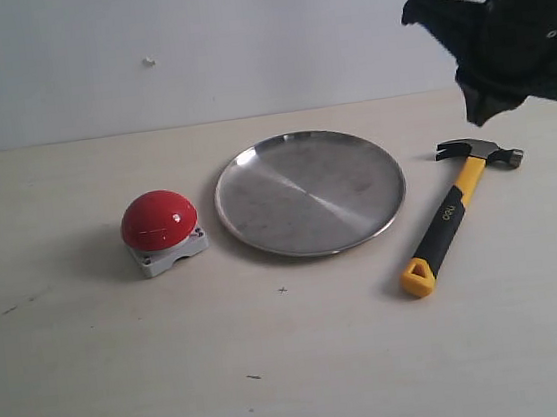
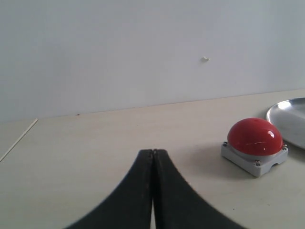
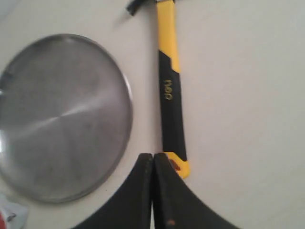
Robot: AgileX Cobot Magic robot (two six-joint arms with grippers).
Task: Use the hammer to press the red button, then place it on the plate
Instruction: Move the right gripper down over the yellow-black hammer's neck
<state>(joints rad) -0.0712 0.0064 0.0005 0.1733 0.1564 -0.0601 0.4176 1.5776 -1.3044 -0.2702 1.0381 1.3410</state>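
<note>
Diagonally, hammer [image 1: 449,214] lying flat, head toward wall [image 1: 238,32], yellow end nearer camera

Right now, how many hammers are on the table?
1. The hammer lies flat on the table, right of the plate in the exterior view. None appears hidden.

Robot lab test bench, pale wooden tabletop [image 1: 299,387] set against a plain white wall [image 1: 238,32], black robot arm [image 1: 515,36] hanging over one end, red button [image 1: 159,220], metal plate [image 1: 309,193] and hammer [image 1: 451,217] laid out in a row
</note>
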